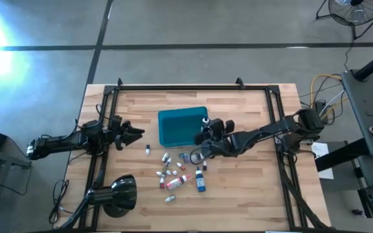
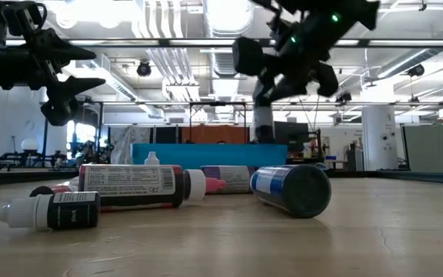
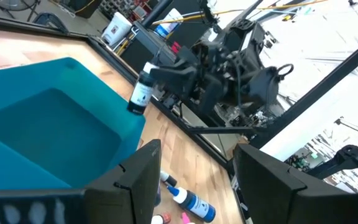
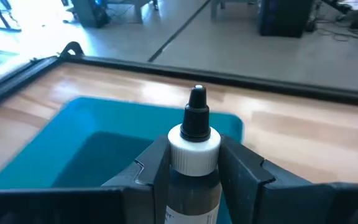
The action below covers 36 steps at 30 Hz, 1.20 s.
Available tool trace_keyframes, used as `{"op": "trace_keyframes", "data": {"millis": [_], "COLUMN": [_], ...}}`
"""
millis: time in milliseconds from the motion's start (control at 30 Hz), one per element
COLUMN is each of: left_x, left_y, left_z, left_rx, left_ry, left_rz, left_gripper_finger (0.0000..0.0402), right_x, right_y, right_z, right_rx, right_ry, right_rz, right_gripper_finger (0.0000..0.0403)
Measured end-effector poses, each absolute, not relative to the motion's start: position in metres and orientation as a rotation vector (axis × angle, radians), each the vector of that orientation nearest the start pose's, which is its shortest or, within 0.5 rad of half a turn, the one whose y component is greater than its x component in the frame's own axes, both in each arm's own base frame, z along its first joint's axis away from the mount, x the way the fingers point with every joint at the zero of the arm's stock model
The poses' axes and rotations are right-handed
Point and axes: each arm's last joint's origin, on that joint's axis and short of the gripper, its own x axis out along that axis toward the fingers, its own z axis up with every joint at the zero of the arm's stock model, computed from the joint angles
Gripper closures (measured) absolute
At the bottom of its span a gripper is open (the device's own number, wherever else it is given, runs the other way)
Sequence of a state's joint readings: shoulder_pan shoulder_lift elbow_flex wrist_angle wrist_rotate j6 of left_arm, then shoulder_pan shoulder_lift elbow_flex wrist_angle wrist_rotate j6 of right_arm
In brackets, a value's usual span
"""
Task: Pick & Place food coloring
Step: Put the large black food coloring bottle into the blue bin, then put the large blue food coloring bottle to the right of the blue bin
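Note:
My right gripper (image 1: 206, 127) hovers at the right rim of the teal bin (image 1: 182, 126) and is shut on a small dropper bottle (image 4: 194, 186) with a dark body, a white collar and a black tip. The same bottle (image 3: 139, 94) shows in the left wrist view, in the air over the bin (image 3: 48, 130). Several more food coloring bottles (image 1: 177, 171) lie on their sides on the wood in front of the bin. One tiny bottle (image 1: 147, 149) sits apart from them. My left gripper (image 1: 136, 134) is open above the table, left of the bin. My right gripper pinches the bottle between its two fingers (image 4: 156, 165), one on each side of the body just below the white collar (image 4: 194, 146). The black tip (image 4: 197, 99) sticks out past the fingertips. The bottle is lifted clear, above the bin's right rim.
A black frame rail (image 1: 193, 86) runs around the table's far and side edges. A black round lamp-like object (image 1: 118, 194) sits at the near left. In the low view, lying bottles (image 2: 129, 187) and a blue-capped one (image 2: 292, 188) fill the foreground. Bare wood lies at the near right.

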State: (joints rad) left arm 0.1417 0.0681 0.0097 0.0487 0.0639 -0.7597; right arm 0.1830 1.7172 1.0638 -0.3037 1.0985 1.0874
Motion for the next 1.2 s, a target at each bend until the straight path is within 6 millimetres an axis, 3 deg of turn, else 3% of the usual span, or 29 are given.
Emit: {"op": "trace_keyframes", "data": {"millis": [200, 467, 767, 1200], "left_x": [0.101, 0.101, 0.101, 0.101], "left_y": [0.013, 0.013, 0.013, 0.013], "left_z": [0.166, 0.166, 0.167, 0.167], "left_rx": [-0.760, -0.760, -0.760, -0.760], "left_ry": [-0.022, -0.024, -0.024, -0.024], "left_rz": [0.079, 0.079, 0.078, 0.078], "left_gripper_finger": [0.0223, 0.0223, 0.0223, 0.0223], "right_x": [0.330, 0.326, 0.329, 0.341], "right_y": [0.047, 0.048, 0.051, 0.055], "right_z": [0.177, 0.161, 0.162, 0.183], "right_rx": [0.417, 0.355, 0.325, 0.237], "right_ry": [0.195, 0.264, 0.358, 0.381], "right_rz": [-1.077, -1.049, -0.963, -0.900], "right_gripper_finger": [0.0301, 0.0279, 0.0225, 0.0200]}}
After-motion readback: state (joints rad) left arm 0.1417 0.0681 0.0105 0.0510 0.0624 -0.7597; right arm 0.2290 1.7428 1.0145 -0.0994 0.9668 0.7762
